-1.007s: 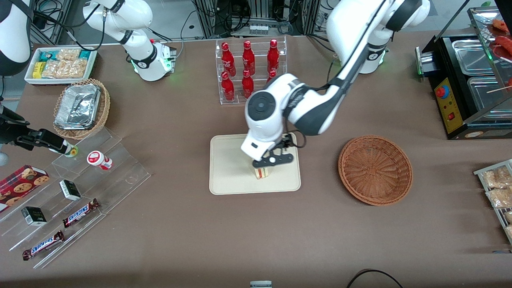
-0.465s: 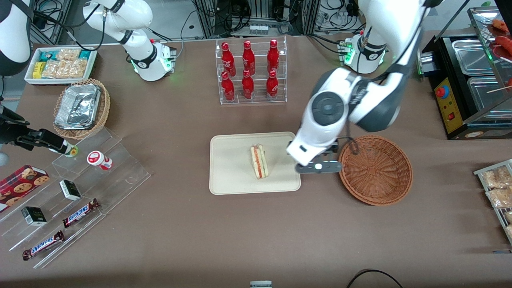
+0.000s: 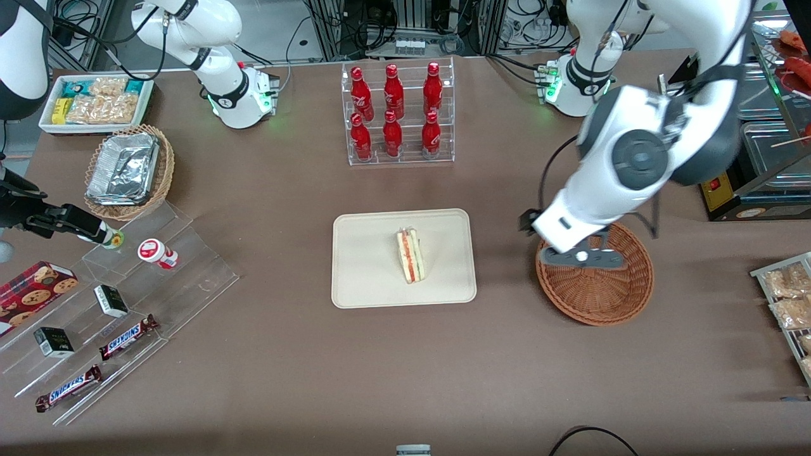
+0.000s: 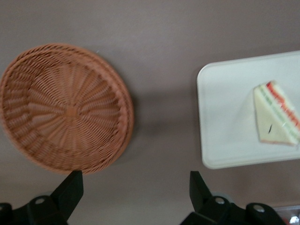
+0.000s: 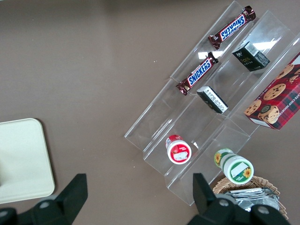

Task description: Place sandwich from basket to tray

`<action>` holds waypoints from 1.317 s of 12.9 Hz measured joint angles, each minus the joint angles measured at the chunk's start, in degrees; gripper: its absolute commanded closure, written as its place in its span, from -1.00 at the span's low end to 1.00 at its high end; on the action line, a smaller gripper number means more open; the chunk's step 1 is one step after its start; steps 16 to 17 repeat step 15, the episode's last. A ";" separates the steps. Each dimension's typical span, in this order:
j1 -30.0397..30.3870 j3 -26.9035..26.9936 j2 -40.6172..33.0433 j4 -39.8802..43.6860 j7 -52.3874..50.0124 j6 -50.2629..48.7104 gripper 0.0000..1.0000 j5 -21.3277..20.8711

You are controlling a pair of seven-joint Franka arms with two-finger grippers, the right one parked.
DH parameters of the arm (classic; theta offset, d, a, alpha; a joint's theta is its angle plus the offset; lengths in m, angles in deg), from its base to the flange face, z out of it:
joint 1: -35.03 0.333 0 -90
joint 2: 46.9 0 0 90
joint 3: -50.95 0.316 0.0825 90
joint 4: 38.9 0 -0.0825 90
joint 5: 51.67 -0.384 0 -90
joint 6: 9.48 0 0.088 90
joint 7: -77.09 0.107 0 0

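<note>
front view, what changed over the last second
The gripper let go of the sandwich, left it on the tray, and swung toward the working arm's end; it now hangs open over the basket. Tray and basket stayed put.

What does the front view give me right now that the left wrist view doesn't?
Front only: the gripper from outside, hanging over the basket's rim nearest the tray, plus the rack of red bottles farther from the camera than the tray. Left wrist only: the open fingers with nothing between them. Both: the sandwich lying on the tray and the basket holding nothing.
</note>
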 measured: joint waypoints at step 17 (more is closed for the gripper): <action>14.60 0.61 -13.54 -1.77 14.47 -11.33 -1.00 0.28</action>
